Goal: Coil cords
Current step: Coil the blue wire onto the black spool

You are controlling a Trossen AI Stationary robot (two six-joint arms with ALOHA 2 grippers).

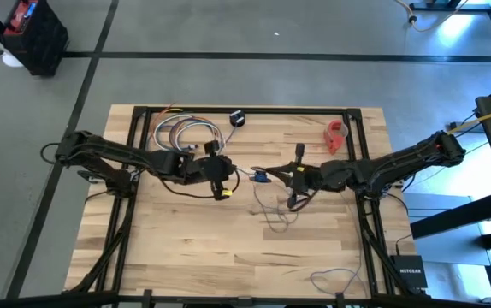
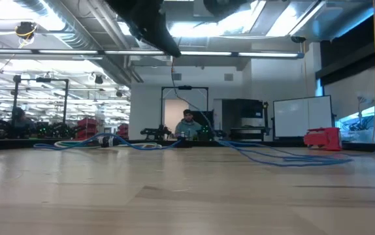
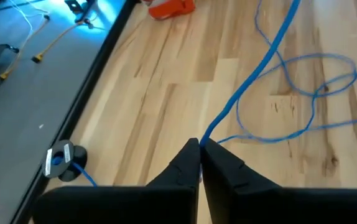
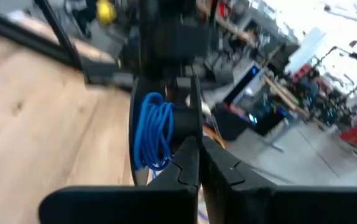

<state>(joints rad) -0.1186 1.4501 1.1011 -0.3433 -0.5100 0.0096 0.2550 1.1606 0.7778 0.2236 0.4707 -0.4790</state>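
While the right gripper (image 4: 198, 144) is closed, the left gripper (image 3: 199, 148) pinches the cord (image 3: 272, 50), which runs straight ahead.

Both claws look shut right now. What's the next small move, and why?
Probably draw the left claw toward the right claw to lay one more turn. The left is shut on the cord, loose loops still lie on the table, and the right is shut on the rim of a spool of wound turns.
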